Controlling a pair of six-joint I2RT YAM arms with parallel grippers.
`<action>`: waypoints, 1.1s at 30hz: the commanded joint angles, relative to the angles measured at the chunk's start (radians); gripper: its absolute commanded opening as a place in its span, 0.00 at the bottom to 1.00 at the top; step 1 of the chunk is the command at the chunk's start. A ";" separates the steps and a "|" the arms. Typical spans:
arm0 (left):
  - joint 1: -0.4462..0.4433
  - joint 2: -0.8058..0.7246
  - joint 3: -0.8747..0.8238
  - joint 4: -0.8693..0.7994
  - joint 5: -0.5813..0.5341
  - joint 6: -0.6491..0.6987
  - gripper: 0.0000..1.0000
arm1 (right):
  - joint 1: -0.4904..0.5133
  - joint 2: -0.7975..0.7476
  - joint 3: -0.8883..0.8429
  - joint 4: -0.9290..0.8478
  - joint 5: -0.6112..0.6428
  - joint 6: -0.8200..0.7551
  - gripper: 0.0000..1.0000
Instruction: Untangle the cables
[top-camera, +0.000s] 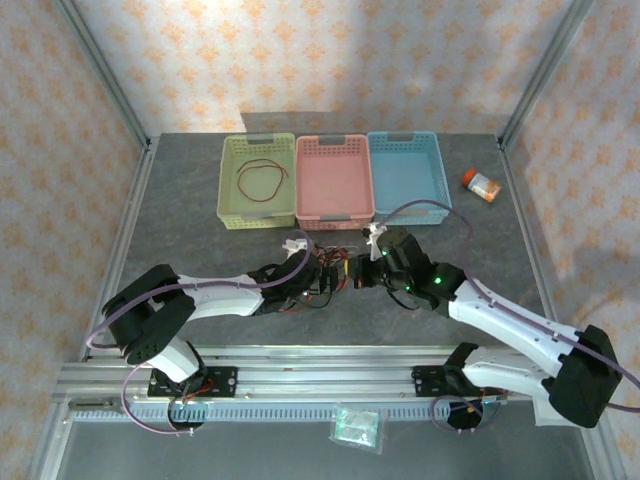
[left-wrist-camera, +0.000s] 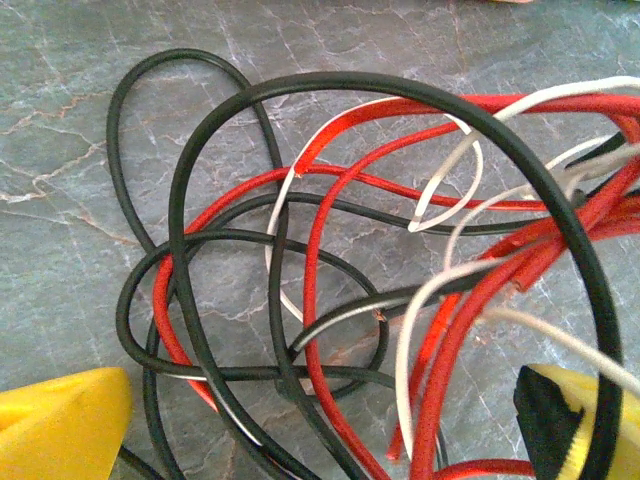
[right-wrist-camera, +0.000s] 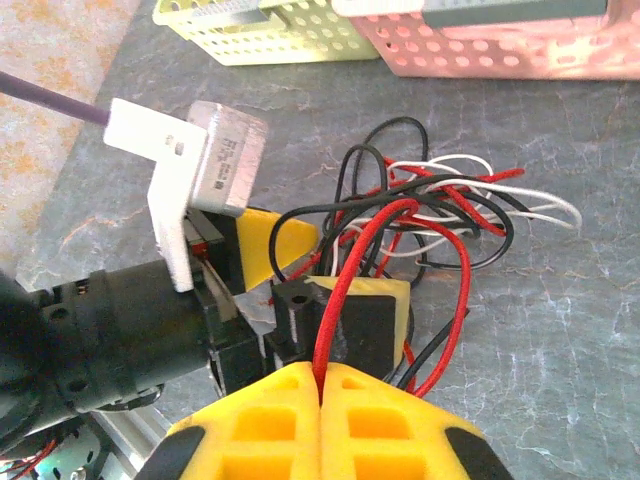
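The cables (left-wrist-camera: 330, 250) are a tangle of red, black and white wires on the grey table, between the two grippers (top-camera: 338, 272). My left gripper (left-wrist-camera: 320, 440) is open just over the tangle, a yellow finger on either side and several strands running between them. My right gripper (right-wrist-camera: 320, 378) is shut on a red cable (right-wrist-camera: 335, 300) that arches up from the pile (right-wrist-camera: 440, 205). It faces the left gripper's yellow fingers (right-wrist-camera: 270, 245) closely. From above, the left gripper (top-camera: 322, 278) and the right gripper (top-camera: 360, 270) nearly meet. One loose red cable (top-camera: 260, 180) lies in the green basket.
Three baskets stand in a row at the back: green (top-camera: 255, 221), pink (top-camera: 335, 216) and blue (top-camera: 441, 175). An orange bottle (top-camera: 482, 184) lies to their right. A small plastic bag (top-camera: 357, 428) sits below the rail at the near edge.
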 joint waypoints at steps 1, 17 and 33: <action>-0.004 -0.003 -0.003 -0.009 -0.046 -0.013 0.99 | -0.003 -0.040 0.055 -0.044 0.002 -0.035 0.00; -0.006 0.049 0.037 -0.004 -0.056 -0.058 0.99 | -0.014 -0.070 0.232 -0.196 0.046 -0.196 0.00; -0.007 0.058 -0.005 -0.008 -0.053 -0.073 0.99 | -0.020 -0.066 0.483 -0.289 0.133 -0.294 0.00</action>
